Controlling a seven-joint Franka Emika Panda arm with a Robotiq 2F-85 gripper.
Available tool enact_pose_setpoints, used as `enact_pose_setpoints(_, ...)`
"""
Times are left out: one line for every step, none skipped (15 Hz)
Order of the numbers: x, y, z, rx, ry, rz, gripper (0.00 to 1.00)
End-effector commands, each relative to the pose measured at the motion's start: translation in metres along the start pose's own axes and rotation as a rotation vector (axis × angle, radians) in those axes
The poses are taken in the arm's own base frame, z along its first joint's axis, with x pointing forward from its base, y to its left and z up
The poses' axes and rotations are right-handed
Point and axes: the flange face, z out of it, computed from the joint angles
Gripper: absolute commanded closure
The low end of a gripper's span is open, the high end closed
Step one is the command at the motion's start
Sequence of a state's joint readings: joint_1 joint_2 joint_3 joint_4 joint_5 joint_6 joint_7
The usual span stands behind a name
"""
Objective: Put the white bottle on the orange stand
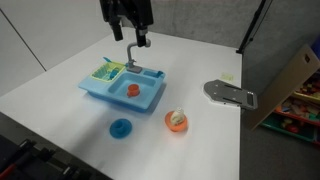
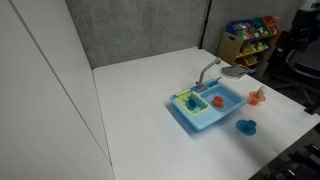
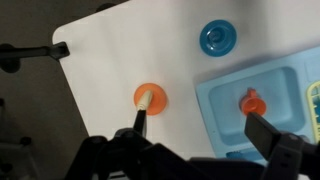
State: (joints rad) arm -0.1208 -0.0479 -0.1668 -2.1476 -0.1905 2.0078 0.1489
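Note:
The white bottle (image 1: 178,116) stands on the orange stand (image 1: 176,123), on the white table in front of the blue toy sink. In the wrist view, the bottle (image 3: 145,99) sits on the round orange stand (image 3: 157,96), seen from above. It shows small in an exterior view (image 2: 257,95). My gripper (image 1: 133,34) hangs high above the back of the sink, well apart from the bottle. In the wrist view its two fingers (image 3: 205,128) are spread wide with nothing between them.
The blue toy sink (image 1: 105,92) has a grey faucet (image 1: 131,55), an orange cup (image 1: 133,90) in its basin and a green dish rack at its side. A blue disc (image 1: 121,128) lies near the front edge. A grey metal piece (image 1: 230,93) lies by the table's side edge.

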Motion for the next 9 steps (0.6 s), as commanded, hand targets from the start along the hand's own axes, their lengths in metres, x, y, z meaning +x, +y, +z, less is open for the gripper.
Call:
enact_pose_setpoints(-0.023, -0.023, -0.020, 0.088, 0.002, -0.136, 0.00)
enact_pose_setpoints(-0.027, -0.031, -0.024, 0.110, 0.006, -0.172, 0.00)
enact_pose_setpoints(-0.030, -0.037, -0.028, 0.129, 0.010, -0.206, 0.00)
enact_pose_setpoints(-0.035, -0.043, -0.034, 0.141, 0.011, -0.235, 0.00)
enact_pose_setpoints(-0.039, -0.047, -0.039, 0.144, 0.011, -0.255, 0.00)
enact_pose_setpoints(-0.043, -0.051, -0.046, 0.147, 0.014, -0.278, 0.00)
enact_pose_setpoints(-0.048, -0.053, -0.053, 0.138, 0.017, -0.283, 0.00)
enact_pose_setpoints(-0.053, -0.056, -0.060, 0.130, 0.021, -0.284, 0.00)
enact_pose_setpoints(-0.060, -0.057, -0.068, 0.131, 0.031, -0.293, 0.00)
